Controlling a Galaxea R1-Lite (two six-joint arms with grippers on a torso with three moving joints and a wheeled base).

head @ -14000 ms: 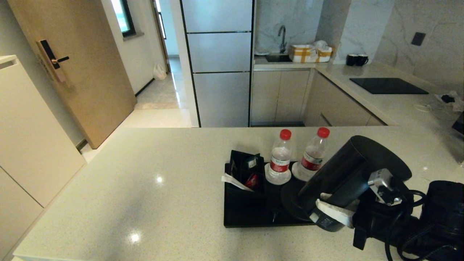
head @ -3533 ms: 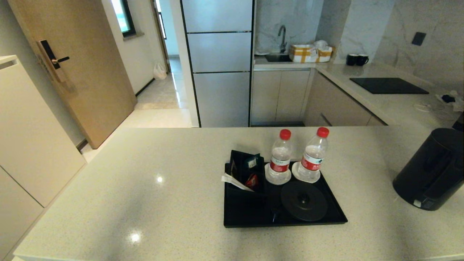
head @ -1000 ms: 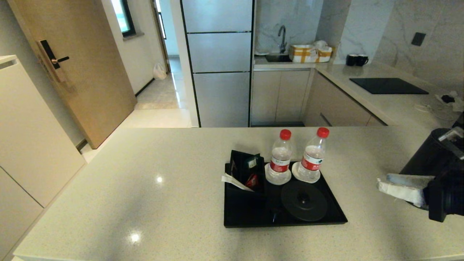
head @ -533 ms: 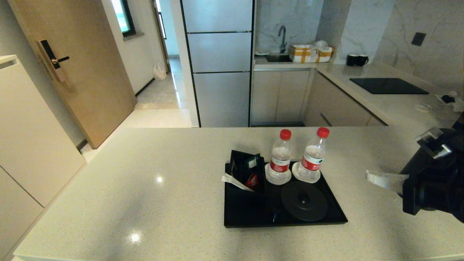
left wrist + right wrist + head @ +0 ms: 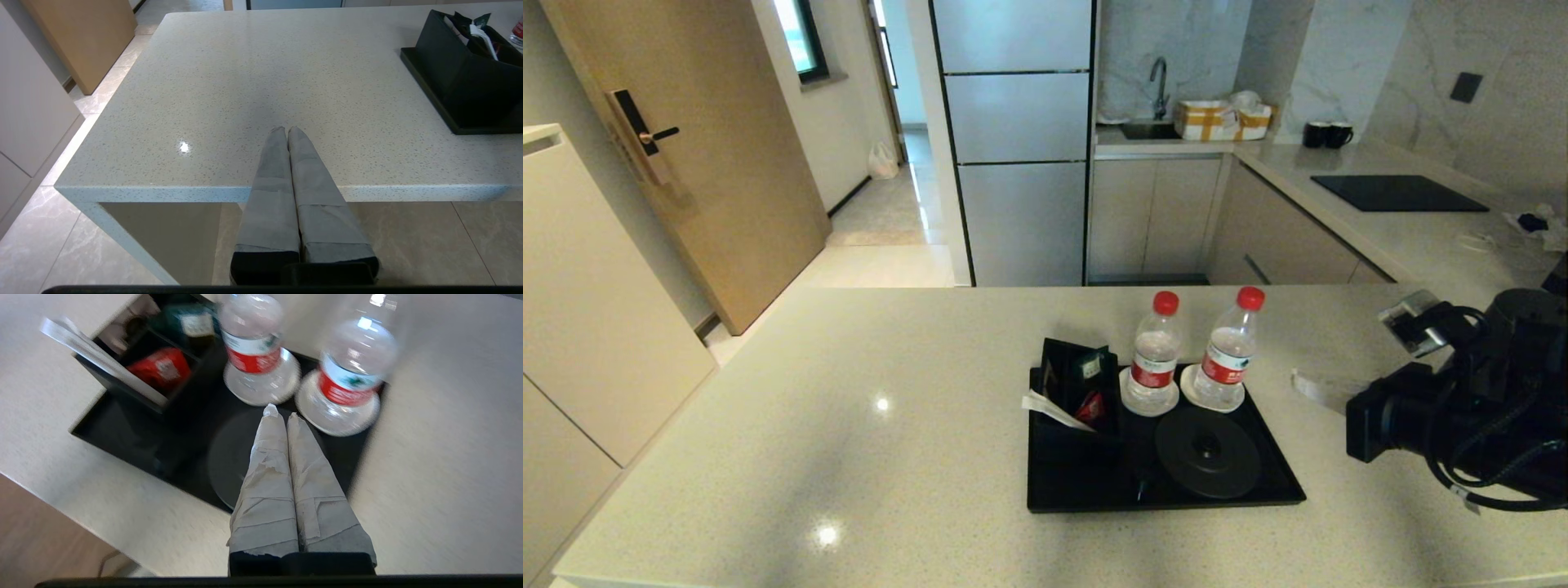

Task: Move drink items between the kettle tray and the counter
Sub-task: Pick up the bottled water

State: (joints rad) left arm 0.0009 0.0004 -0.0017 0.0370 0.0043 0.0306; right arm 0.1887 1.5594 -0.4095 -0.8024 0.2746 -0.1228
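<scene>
A wide, light beige, speckled glossy stone worktop [image 5: 849,425] is being shown in a kitchen. A flat black rectangular tray [image 5: 1086,490] is being carried by it near the middle. Two small clear red-capped water bottles [image 5: 1153,351] [image 5: 1227,351] are being borne upright on white coasters at the tray's far side. The right gripper [image 5: 278,413], pressed shut and empty, is being held above the worktop beside the tray's right edge. The left gripper [image 5: 286,130], likewise shut, is being kept over the worktop's near edge.

kettle [image 5: 1531,314] mostly hidden behind right arm, bottles [image 5: 253,343] blurred
</scene>
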